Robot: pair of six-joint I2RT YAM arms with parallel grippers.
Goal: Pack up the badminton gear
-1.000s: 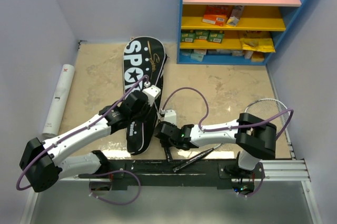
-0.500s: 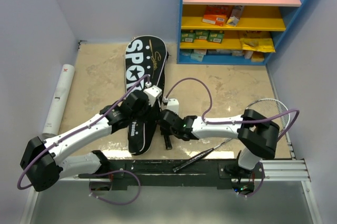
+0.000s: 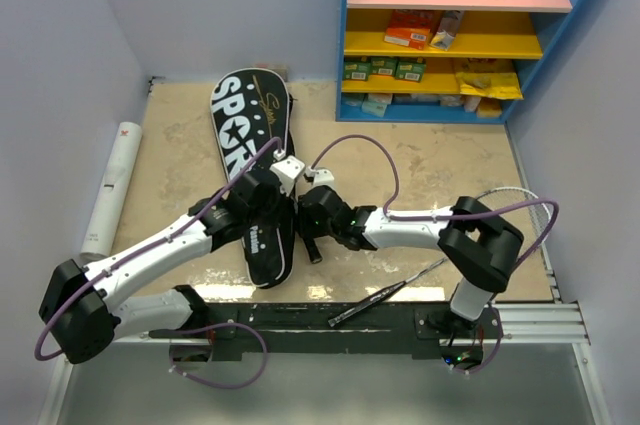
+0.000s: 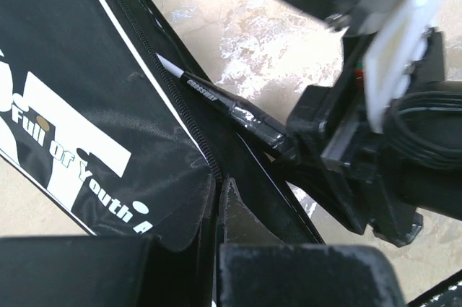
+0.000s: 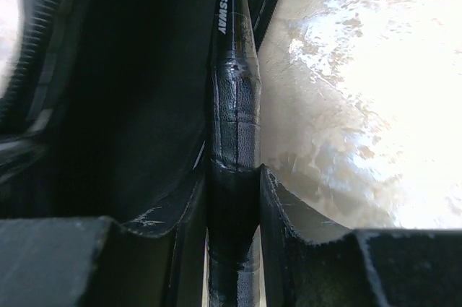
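Feeding the thin racket with the black wrapped handle (image 5: 234, 105) into the black racket-shaped bag lettered SPORT (image 3: 245, 130) looks like the step in hand. The right gripper (image 5: 232, 177) is clenched around that handle. The shaft runs up to the bag's zip line and vanishes there, so I cannot tell how far in the head sits. The left gripper (image 4: 216, 199) is pinched tight on a fold of the bag's fabric right at the zip, holding the mouth.

Several things could spoil this:
- The shaft lies along the zipper teeth, and a push at a slight angle could snag it there and bend it.
- The bag is anchored only by that one pinch of thin cloth, so a firm shove may drag the whole bag across the table instead of sliding the racket in.
- If the fold slips free, the opening would likely collapse over the racket.
- The two wrists work just beside each other, so a small correction could knock them together.

A second dark-handled racket (image 3: 385, 293) lies at the table's near edge by the right arm and could be swept off. The long white tube (image 3: 110, 190) rests by the left wall, well apart.
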